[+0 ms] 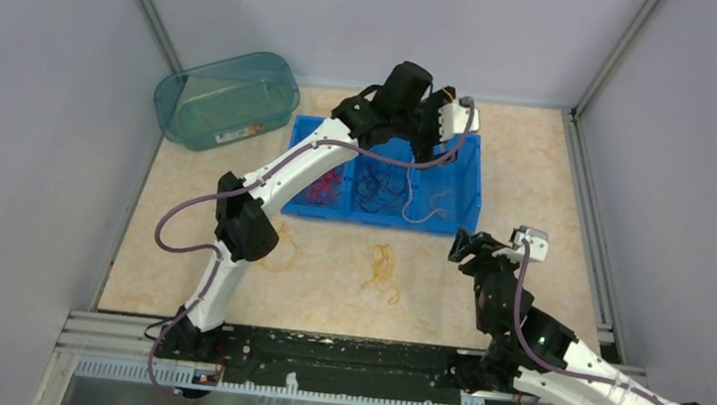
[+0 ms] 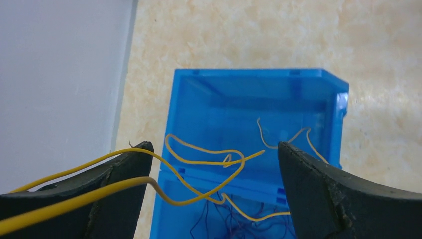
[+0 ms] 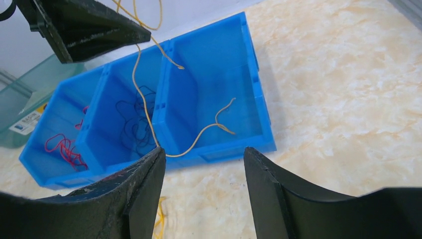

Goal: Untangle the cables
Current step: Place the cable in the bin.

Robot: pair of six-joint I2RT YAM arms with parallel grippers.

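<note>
Left gripper [image 2: 214,191]: jaws spread wide above the blue three-compartment plastic bin [image 1: 466,189], a thin yellow wire [image 2: 199,162] draped over one finger. Right gripper [image 3: 203,191]: part-open, empty. Red wires [image 3: 62,149], dark wires [image 3: 134,124]: separate compartments.

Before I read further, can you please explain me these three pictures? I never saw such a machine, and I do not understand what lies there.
These are two robot arms bolted to a table. One picture looks down from above; the other two come from cameras on each wrist, so the black shapes are the fingers.

A blue bin with three compartments holds thin wires: red, dark, and yellow. More yellow wire lies on the table, in front of the bin.

The left gripper hangs open over the bin; a yellow wire drapes across one finger. The right gripper is open, holding nothing.
</note>
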